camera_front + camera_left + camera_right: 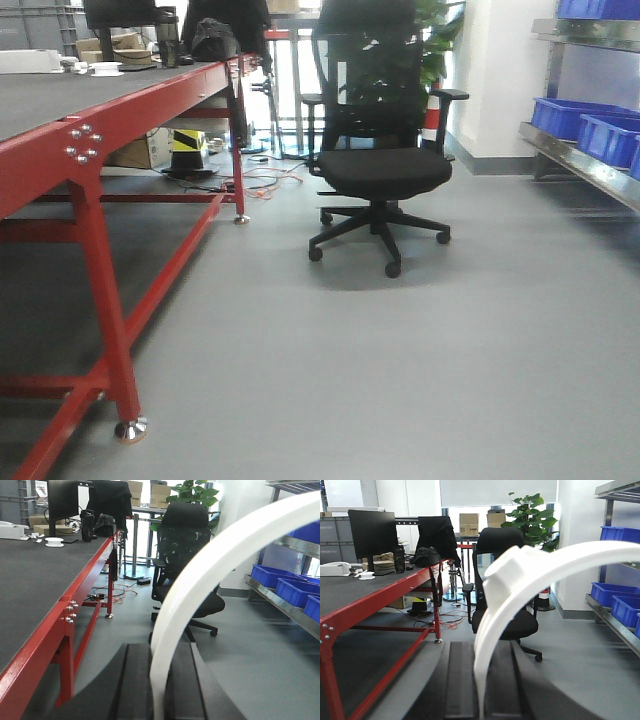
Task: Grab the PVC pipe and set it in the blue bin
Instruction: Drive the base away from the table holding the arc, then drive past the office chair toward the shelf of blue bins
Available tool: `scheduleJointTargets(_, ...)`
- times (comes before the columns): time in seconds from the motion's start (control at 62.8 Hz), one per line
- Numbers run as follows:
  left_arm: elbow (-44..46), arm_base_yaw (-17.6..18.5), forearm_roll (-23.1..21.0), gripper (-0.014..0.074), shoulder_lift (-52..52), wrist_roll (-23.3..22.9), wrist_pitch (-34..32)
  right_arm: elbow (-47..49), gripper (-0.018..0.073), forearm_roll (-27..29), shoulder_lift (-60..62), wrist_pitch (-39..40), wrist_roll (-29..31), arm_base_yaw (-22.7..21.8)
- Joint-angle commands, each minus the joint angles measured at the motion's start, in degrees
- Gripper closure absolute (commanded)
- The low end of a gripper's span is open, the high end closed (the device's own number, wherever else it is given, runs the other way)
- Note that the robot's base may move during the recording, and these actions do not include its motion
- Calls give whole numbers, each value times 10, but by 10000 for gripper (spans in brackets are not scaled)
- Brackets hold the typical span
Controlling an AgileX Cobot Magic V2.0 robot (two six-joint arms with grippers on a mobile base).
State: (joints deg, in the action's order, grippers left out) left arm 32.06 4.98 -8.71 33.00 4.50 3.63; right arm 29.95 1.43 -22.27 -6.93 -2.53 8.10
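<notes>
- Ahead, in the front view, blue bins [575, 118] sit on the right-hand shelf [585, 170], well apart from the red-framed surface [40, 100].
- Left wrist: a white curved strip [200, 575] arcs over the left jaws; spread or pressed together, I cannot tell.
- Right wrist: a second white strip [530, 580] arcs over the right jaws, equally unclear.

Looked forward from low near the floor in the front view: red table [150, 97] near left, office chair [385, 170] far centre. Sat higher on both wrists, faced likewise; shared table, chair, blue bins [272, 576] right.
</notes>
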Motion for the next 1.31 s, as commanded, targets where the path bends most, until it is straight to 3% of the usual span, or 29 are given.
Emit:
scheduleJointTargets(0.0,1,3,-1,707,-2,0,-16,-1,724,-7,3,10,1,-1)
scheduleJointTargets(1.29,1,3,-1,707,-2,0,-16,-1,724,-7,3,10,1,-1)
